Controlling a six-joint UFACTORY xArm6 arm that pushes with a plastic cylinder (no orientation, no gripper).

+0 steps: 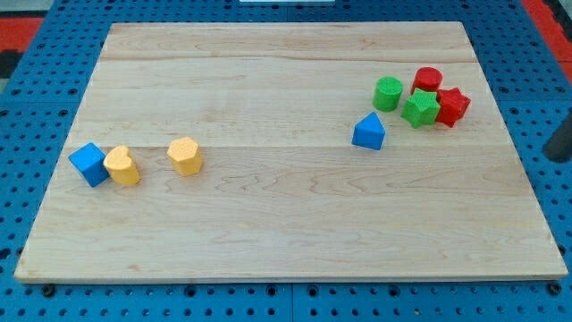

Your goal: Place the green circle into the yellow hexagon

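The green circle (388,92) stands at the view's upper right of the wooden board (286,224). The yellow hexagon (184,156) stands far from it at the view's left, at mid height. A dark rod enters at the view's right edge, beyond the board's edge. My tip (556,156) is well to the right of the green circle and touches no block.
A green star (420,108), a red circle (427,80) and a red star (452,105) cluster just right of the green circle. A blue triangle (368,132) lies below and left of it. A second yellow block (121,165) and a blue cube (88,164) sit left of the hexagon.
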